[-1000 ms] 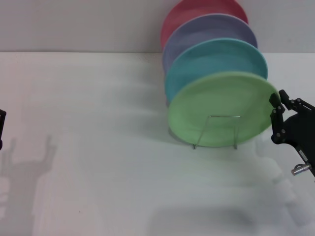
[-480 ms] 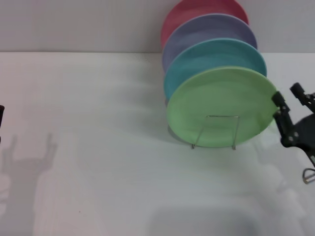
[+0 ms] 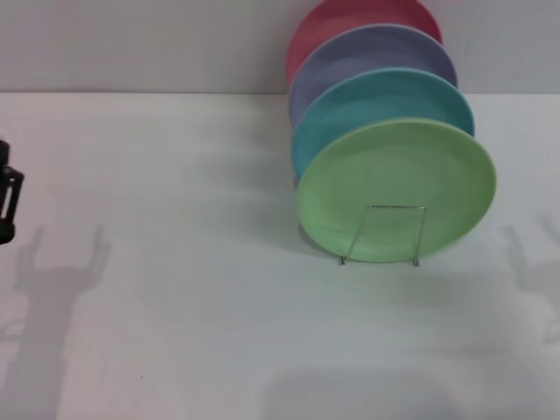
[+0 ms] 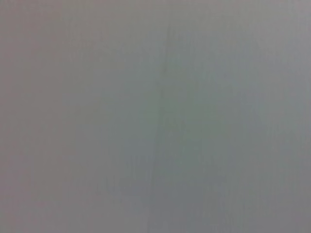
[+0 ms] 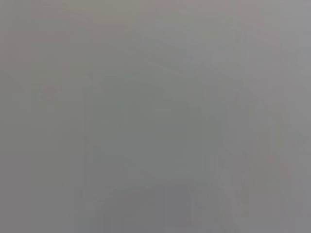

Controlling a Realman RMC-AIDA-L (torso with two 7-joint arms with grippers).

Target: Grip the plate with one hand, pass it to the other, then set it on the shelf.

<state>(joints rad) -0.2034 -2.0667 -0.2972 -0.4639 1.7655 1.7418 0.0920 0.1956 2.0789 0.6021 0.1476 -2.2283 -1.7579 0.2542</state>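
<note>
The light green plate point(image 3: 395, 188) stands on edge at the front of a row of plates, leaning in the thin silver wire shelf point(image 3: 395, 207), whose front loop crosses its lower face. Nothing holds it. My left gripper point(image 3: 7, 199) shows only as a dark part at the far left edge of the head view, well away from the plate. My right gripper is out of view; only its shadow falls on the table at the far right. Both wrist views show only blank grey.
Behind the green plate stand a turquoise-blue plate point(image 3: 385, 96), a lavender plate point(image 3: 372, 57) and a pink-red plate point(image 3: 350, 17), all upright in the same row. The white table point(image 3: 175, 262) ends at a wall at the back.
My right gripper has left the green plate's right rim and drawn off to the right, out of view. The plate stays in the rack. My left gripper has come up slightly at the left edge.
</note>
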